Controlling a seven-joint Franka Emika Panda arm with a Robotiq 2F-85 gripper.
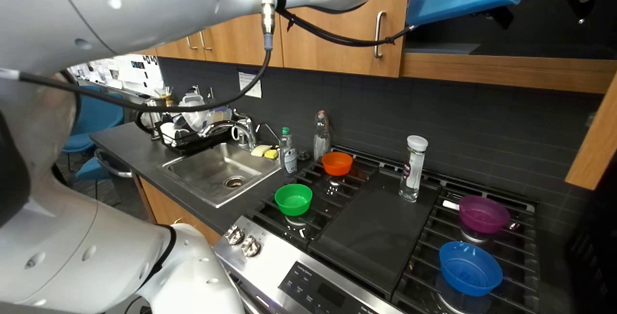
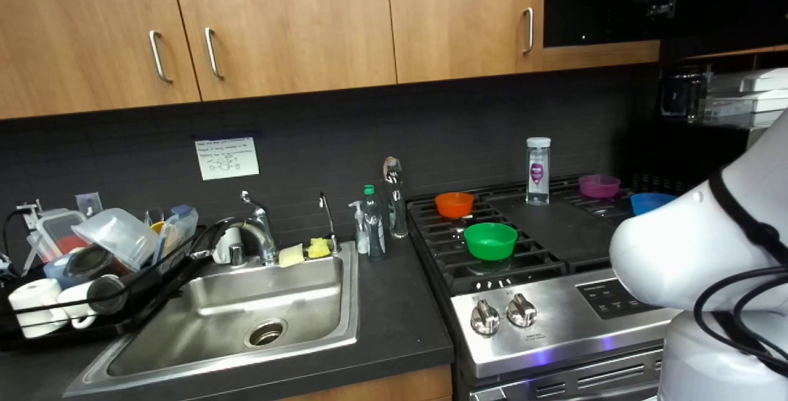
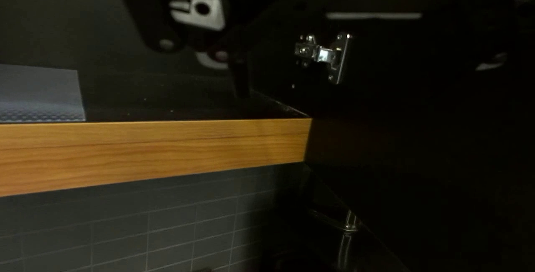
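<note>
Robotiq gripper (image 3: 353, 84) spread wide before open wall cabinet (image 3: 54, 34)
Seemingly empty in shadow; its height clears the wooden rail (image 3: 154, 151).

The rectangular stainless-steel sink (image 1: 207, 171) lies left of the black-and-silver metal stove (image 1: 371, 227). On the stove's left, the round green plastic bowl (image 1: 293, 200) stands before the round orange plastic bowl (image 1: 337, 163); at right, the round blue plastic bowl (image 1: 470, 269) before the round purple plastic bowl (image 1: 483, 214). Above hangs the tan wooden cabinet (image 1: 506, 73).
</note>
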